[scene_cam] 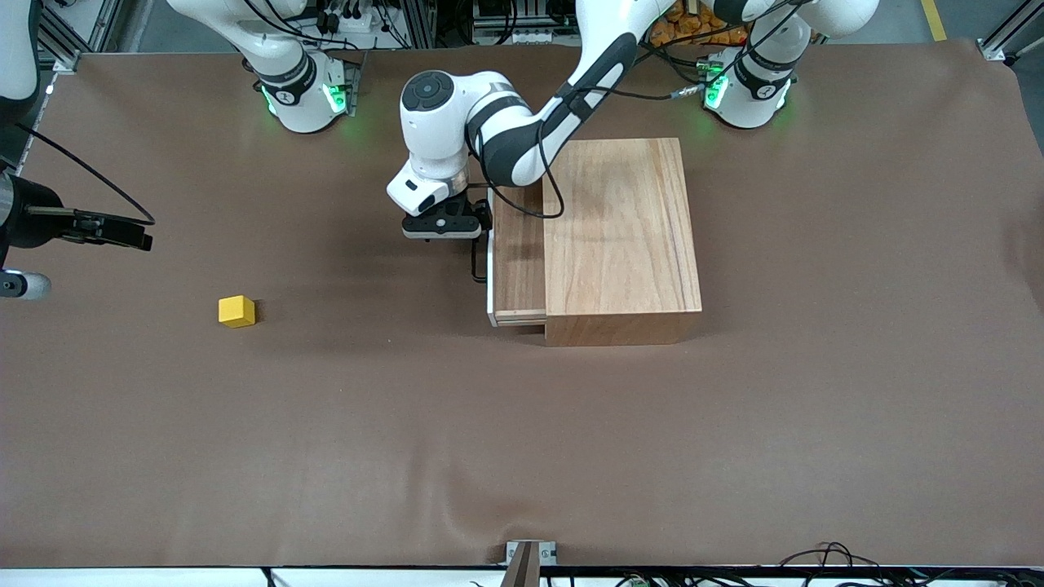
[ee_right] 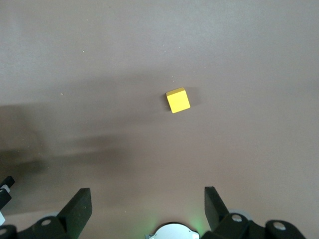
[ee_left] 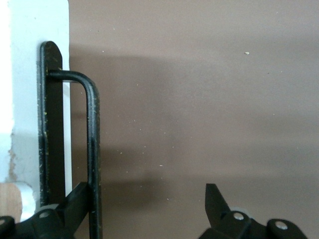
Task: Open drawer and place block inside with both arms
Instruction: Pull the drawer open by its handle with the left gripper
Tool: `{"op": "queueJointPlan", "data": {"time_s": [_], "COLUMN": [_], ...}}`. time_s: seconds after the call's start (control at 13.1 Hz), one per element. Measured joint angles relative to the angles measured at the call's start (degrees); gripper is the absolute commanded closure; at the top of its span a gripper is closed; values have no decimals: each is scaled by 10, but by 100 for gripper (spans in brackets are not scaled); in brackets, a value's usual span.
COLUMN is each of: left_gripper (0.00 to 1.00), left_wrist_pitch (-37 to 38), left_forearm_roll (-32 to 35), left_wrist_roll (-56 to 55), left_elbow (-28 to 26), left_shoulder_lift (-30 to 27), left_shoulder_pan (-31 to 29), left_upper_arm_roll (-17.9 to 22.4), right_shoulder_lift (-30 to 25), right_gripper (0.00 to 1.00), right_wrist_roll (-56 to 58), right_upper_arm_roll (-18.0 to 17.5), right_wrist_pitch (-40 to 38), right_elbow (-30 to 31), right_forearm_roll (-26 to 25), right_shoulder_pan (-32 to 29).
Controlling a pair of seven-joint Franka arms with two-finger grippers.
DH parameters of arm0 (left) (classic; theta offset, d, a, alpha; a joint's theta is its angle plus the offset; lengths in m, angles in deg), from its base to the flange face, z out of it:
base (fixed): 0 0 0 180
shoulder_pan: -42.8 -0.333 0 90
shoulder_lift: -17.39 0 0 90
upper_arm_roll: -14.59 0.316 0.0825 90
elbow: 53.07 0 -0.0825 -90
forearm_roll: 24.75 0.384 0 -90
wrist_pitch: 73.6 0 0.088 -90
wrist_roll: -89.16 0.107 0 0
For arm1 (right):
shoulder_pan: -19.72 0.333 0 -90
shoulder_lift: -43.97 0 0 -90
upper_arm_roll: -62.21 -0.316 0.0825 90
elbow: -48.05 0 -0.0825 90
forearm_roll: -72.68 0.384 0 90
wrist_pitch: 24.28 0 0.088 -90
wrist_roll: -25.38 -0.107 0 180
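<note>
The drawer (scene_cam: 517, 254) stands partly pulled out of the light-wood box (scene_cam: 621, 236), its white front panel (scene_cam: 490, 281) facing the right arm's end of the table. My left gripper (scene_cam: 444, 234) is at the black handle (scene_cam: 477, 262), open. In the left wrist view one finger (ee_left: 75, 201) sits between the handle bar (ee_left: 93, 144) and the white panel (ee_left: 30, 89), and the other is apart over bare table; the gripper (ee_left: 148, 199) holds nothing. The yellow block (scene_cam: 236, 311) lies on the table toward the right arm's end. My right gripper (scene_cam: 114, 231) hangs high, open and empty (ee_right: 148, 199), with the block (ee_right: 178, 100) below.
The brown table mat (scene_cam: 522, 448) runs wide around the box and the block. The arms' green-lit bases (scene_cam: 306, 94) stand along the edge farthest from the front camera. A metal bracket (scene_cam: 528, 557) sits at the nearest edge.
</note>
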Motion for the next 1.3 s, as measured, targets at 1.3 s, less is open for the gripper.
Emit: {"op": "queueJointPlan", "data": {"time_s": [1.3], "left_gripper": [0], "left_wrist_pitch": [-52], "left_forearm_roll": [1], "left_wrist_roll": [0], "left_elbow": [1], "left_shoulder_lift": [5], "left_shoulder_pan": [11], "left_upper_arm_roll": [1], "right_shoulder_lift": [1], "right_gripper": [0], "right_wrist_roll": [-1], "right_upper_arm_roll": [0], "right_wrist_pitch": [-2], "right_elbow": [0], "right_forearm_roll": [0], "right_shoulder_pan": [0]}}
